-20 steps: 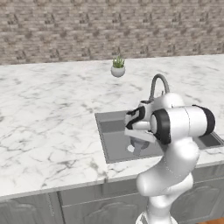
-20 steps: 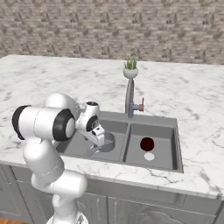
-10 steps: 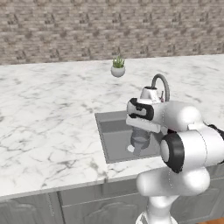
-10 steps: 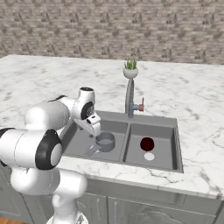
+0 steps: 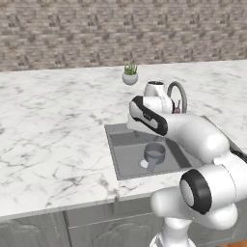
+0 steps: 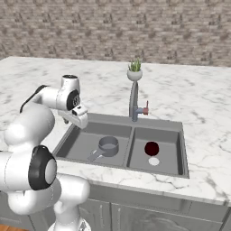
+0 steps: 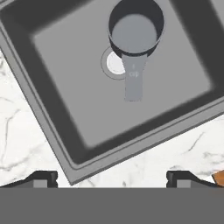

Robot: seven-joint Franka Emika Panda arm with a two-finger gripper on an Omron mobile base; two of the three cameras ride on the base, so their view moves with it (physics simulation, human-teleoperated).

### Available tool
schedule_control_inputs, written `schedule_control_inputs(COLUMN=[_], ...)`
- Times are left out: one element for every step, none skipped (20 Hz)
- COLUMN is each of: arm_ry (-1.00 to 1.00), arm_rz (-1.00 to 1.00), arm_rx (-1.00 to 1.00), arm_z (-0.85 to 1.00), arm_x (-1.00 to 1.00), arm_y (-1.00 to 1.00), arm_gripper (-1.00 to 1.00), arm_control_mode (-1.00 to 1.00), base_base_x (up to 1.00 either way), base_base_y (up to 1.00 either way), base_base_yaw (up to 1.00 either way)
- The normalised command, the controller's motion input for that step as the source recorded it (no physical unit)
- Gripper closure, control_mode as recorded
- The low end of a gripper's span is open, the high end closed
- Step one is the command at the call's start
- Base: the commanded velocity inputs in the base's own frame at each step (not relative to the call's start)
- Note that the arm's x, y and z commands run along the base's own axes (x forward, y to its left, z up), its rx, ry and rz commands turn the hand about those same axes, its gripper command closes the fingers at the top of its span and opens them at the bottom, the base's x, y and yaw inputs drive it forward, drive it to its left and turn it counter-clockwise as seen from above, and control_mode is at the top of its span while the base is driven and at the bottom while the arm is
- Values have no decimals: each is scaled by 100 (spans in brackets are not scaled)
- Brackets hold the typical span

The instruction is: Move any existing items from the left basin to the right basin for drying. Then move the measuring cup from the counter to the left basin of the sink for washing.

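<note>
A small white pot with a green plant (image 6: 134, 72) stands on the white marble tabletop (image 6: 198, 108) in the upper middle of the right base view, just behind the curved grey faucet (image 6: 134, 102), which has a red lever on its side. The faucet rises at the back rim of the dark grey sink (image 6: 186, 155), over the divider between its 2 recesses. In the right basin (image 6: 171, 149), right of centre in that view, sits a dark red round object (image 6: 151, 148) just above the pale drain hole (image 6: 154, 161); what it is cannot be told. The brick wall (image 6: 115, 27) fills the top of both base views.

The white arm (image 5: 193, 132) arches over the right part of the sink in the left base view and hides the right basin and the foot of the faucet (image 5: 177, 94) there.

The measuring cup (image 6: 107, 147) lies in the left basin (image 6: 79, 146), upright with its open mouth up, dark grey and round, its short flat handle pointing toward the front rim. In the hand view the measuring cup (image 7: 135, 30) sits at the top centre, partly covering the pale drain (image 7: 114, 64), handle running down the frame.

The gripper (image 7: 112, 178) hangs above the left rim of the sink, its fingertips (image 7: 43, 178) spread wide at the bottom corners of the hand view, with nothing between them
</note>
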Motion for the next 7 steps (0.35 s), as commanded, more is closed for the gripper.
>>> schedule_control_inputs(arm_ry=[0,0,0,4,1,1,1], arm_rz=[21,24,27,29,32,33,34], arm_rx=[-1,-4,-3,-2,-2,-2,0], arm_z=[36,21,15,15,27,24,25], arm_x=[-10,0,-7,-11,-15,-19,-10], arm_y=[85,100,99,95,96,96,88], arm_gripper=[-100,-100,-100,-100,-100,-100,-100], arm_control_mode=[-100,-100,-100,-100,-100,-100,-100], base_base_x=[0,0,0,0,0,0,0], base_base_y=[0,0,0,0,0,0,0], base_base_yaw=[0,0,0,0,0,0,0])
